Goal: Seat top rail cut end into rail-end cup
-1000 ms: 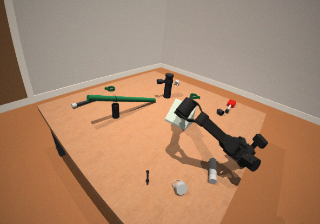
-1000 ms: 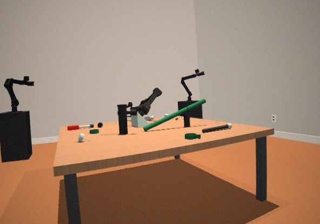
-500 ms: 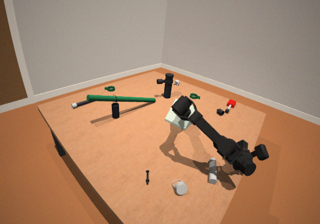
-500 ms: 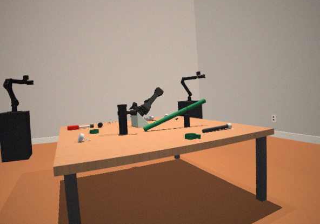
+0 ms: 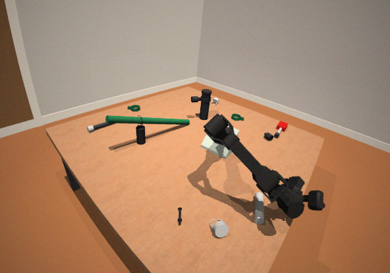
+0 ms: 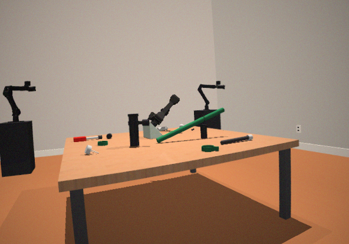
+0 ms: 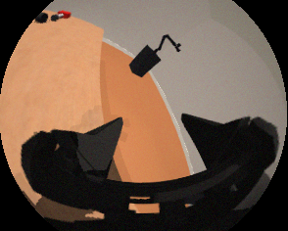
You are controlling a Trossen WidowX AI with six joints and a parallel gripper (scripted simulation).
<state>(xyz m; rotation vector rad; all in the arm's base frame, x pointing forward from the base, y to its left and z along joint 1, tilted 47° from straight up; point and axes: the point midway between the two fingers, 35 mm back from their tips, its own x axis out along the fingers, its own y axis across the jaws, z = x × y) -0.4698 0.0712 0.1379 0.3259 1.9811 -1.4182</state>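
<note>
The green rail (image 5: 158, 121) (image 6: 191, 125) slopes through the loop on the short black post (image 5: 140, 135) (image 6: 203, 132). Its far end is raised. Its end nearer the big post (image 5: 204, 111) (image 6: 134, 135) is low, at the table top, outside the cup. The black rail-end cup (image 5: 194, 99) (image 6: 145, 122) hangs from the band high on the big post, just under the cap, with no rail in it. My gripper (image 7: 153, 118) is open and empty, well away from the rail near the table's edge. Its fingertips are not distinct in the top and exterior views.
A pale block (image 5: 211, 145) (image 6: 148, 132) stands beneath the arm's other end. A grey cylinder (image 5: 259, 209) and a grey cup (image 5: 221, 229) lie in front. Green clamps (image 5: 236, 117) (image 6: 208, 148), a dark rod (image 6: 234, 139) and a red-ended tool (image 5: 282, 126) (image 7: 64, 15) lie around.
</note>
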